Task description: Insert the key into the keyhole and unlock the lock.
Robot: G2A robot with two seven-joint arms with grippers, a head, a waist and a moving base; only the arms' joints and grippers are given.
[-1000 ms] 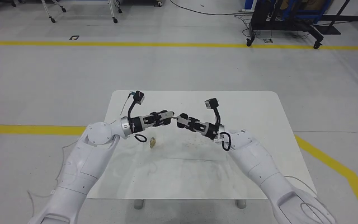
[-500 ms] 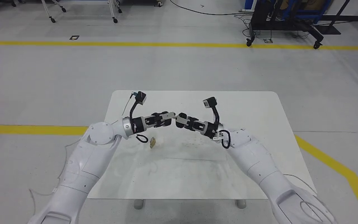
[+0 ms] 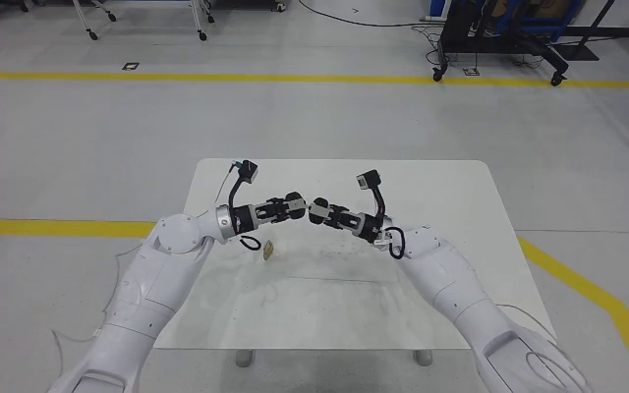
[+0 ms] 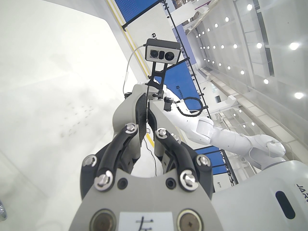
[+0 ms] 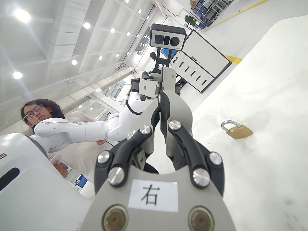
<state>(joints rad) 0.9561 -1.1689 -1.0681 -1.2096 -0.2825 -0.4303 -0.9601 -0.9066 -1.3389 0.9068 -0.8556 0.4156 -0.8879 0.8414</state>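
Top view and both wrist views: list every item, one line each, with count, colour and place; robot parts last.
table: one, white, under both arms.
padlock: one, brass with silver shackle, lying on the table, apart from both grippers.
floor lines: at least two, yellow, on the grey floor around the table.
left gripper: one, grey with black pads, shut, above the table's middle, tip to tip with the other one.
right gripper: one, grey with black pads, shut, facing it.
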